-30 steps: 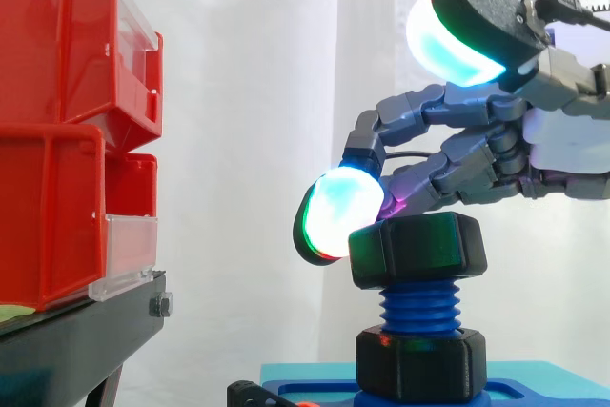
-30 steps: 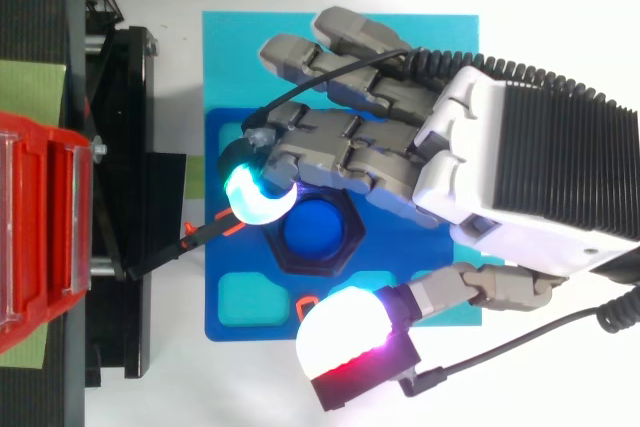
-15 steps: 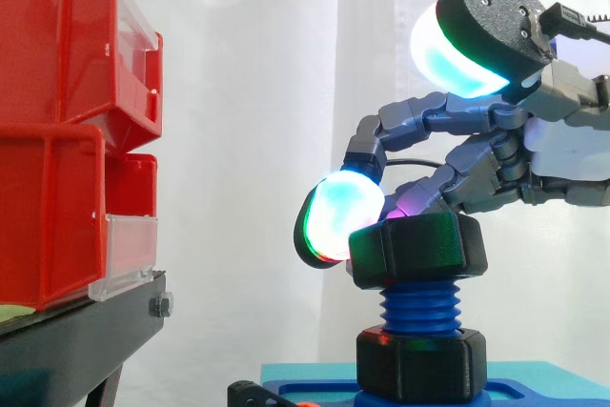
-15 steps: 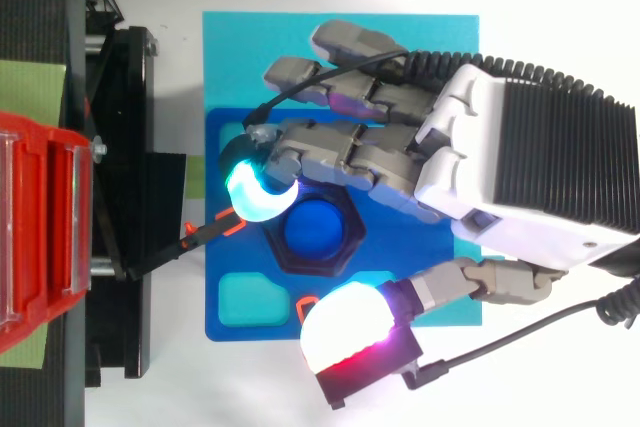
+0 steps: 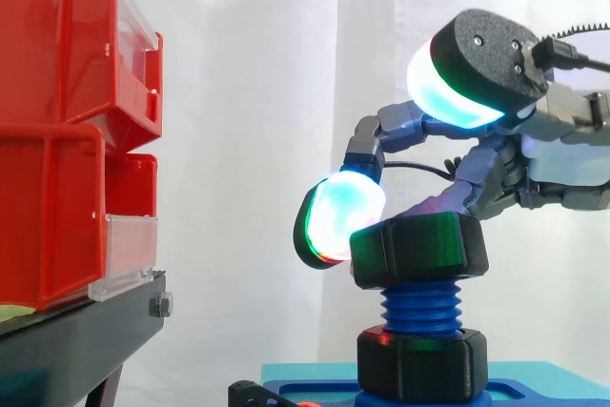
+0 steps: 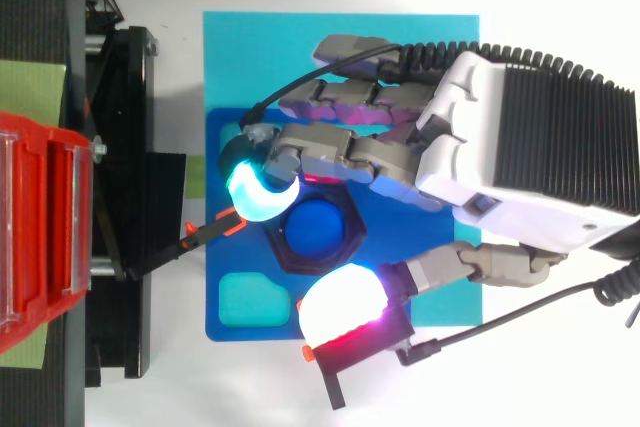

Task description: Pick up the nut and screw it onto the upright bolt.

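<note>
You've got nut (image 5: 419, 250) sitting on top end of upright bolt (image 5: 419, 308), blue threads bare below it. Bolt stands mid blue base plate (image 6: 385, 232), second black nut (image 5: 419, 364) at its foot. Hand (image 6: 520, 137) over nut, fingers curled round it, one fingertip pad (image 5: 338, 216) touching nut's side toward red bins (image 5: 57, 140). Thumb pad (image 5: 448, 92) raised above nut, apart.

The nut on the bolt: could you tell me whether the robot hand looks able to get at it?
Probably yes: the robot hand hangs just over the nut, close against it, with nothing standing between them.
</note>
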`<state>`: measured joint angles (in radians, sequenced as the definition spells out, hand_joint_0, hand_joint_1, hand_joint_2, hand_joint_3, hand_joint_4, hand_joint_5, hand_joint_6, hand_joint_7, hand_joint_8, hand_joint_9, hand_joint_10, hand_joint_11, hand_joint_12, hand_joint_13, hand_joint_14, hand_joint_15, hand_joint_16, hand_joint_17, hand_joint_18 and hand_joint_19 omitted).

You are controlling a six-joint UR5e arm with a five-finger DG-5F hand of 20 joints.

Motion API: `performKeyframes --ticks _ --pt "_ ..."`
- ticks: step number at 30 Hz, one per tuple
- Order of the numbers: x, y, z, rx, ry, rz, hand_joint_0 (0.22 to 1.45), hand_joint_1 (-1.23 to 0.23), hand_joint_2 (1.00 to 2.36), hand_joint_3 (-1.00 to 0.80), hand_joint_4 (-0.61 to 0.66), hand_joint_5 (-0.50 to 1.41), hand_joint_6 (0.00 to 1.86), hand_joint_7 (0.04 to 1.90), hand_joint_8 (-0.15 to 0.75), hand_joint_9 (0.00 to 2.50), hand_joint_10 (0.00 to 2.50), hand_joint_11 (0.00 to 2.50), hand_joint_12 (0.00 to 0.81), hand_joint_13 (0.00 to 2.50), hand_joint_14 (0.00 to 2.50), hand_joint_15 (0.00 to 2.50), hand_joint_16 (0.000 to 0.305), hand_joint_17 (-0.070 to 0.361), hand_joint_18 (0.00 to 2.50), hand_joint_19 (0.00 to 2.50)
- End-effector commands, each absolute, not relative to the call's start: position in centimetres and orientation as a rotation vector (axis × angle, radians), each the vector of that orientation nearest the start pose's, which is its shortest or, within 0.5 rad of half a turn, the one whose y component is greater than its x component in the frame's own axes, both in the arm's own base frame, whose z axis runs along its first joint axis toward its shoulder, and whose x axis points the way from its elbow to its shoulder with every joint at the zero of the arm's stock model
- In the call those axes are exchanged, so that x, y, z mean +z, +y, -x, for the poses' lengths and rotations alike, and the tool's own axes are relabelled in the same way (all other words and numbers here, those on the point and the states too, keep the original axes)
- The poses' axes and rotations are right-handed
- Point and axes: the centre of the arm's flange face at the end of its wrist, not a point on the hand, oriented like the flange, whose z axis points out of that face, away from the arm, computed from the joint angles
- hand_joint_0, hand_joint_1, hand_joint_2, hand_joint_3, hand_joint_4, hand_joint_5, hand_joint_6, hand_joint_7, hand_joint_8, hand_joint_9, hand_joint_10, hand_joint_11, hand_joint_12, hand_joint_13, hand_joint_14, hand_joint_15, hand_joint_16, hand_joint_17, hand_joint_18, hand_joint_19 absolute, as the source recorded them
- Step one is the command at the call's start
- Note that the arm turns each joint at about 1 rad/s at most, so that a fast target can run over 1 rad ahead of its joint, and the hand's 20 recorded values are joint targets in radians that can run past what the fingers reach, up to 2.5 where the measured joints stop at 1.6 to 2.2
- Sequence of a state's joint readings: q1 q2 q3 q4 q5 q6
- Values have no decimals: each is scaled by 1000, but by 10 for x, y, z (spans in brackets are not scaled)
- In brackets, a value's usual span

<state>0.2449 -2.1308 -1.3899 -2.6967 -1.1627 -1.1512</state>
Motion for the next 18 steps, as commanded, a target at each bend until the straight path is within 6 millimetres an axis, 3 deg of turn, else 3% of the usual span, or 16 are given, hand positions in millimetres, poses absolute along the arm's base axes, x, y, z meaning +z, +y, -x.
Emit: performKeyframes --ticks 1,18 --pt "284 -6 -709 226 1451 -453 493 -163 1000 -500 197 34 502 1372 327 1150 0 43 203 681 0 0 20 45 436 0" --pt "280 -24 -706 243 1490 -437 499 -201 1000 -500 116 59 531 1378 288 1360 2 85 175 834 0 0 16 36 541 0"
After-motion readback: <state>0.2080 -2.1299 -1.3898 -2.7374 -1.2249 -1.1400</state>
